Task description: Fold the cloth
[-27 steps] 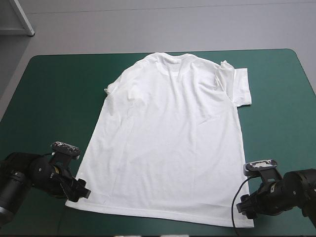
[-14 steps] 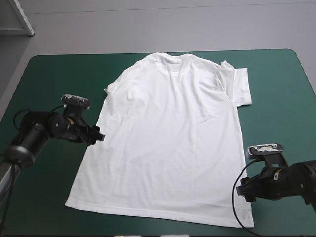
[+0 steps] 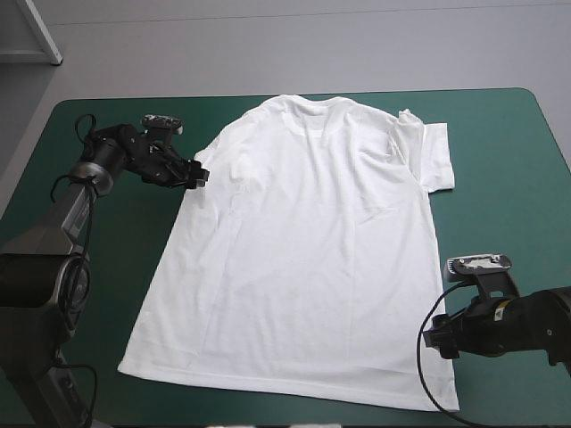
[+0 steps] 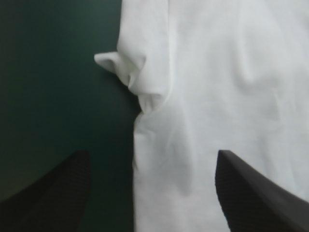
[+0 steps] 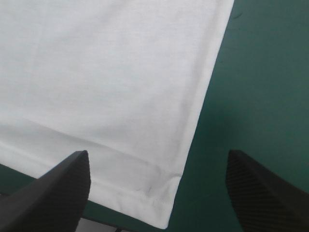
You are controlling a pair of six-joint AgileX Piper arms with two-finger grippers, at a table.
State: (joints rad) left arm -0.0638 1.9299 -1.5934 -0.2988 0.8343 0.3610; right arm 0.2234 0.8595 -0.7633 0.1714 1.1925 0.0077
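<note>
**T-SHIRT SPREAD FLAT; BOTH GRIPPERS OPEN AT ITS EDGES**

1. Task item. The T-shirt (image 3: 312,250) lies spread flat in the middle of the counter (image 3: 500,143), on the teal-green cover. Its collar (image 3: 308,105) points to the far edge and its hem (image 3: 285,385) runs along the near edge. The sleeve on the right side (image 3: 433,156) lies flat and extended. The sleeve on the left side (image 4: 137,72) is bunched against the body of the shirt, with one small flap sticking out over the cover.

2. Left gripper (image 3: 198,176). It is positioned at the shirt's left side edge, just beside the bunched sleeve. Its black fingers stand apart. One finger (image 4: 58,186) is over the bare cover, the other over white fabric, and the side edge runs between them. The gripper holds nothing.

3. Right gripper (image 3: 434,339). It is positioned at the shirt's right side edge, near the hem corner (image 5: 161,217). Its fingers stand apart and straddle that edge, one over fabric and one over the cover. The gripper holds nothing.

4. Contact between either gripper and the fabric cannot be determined.
</note>
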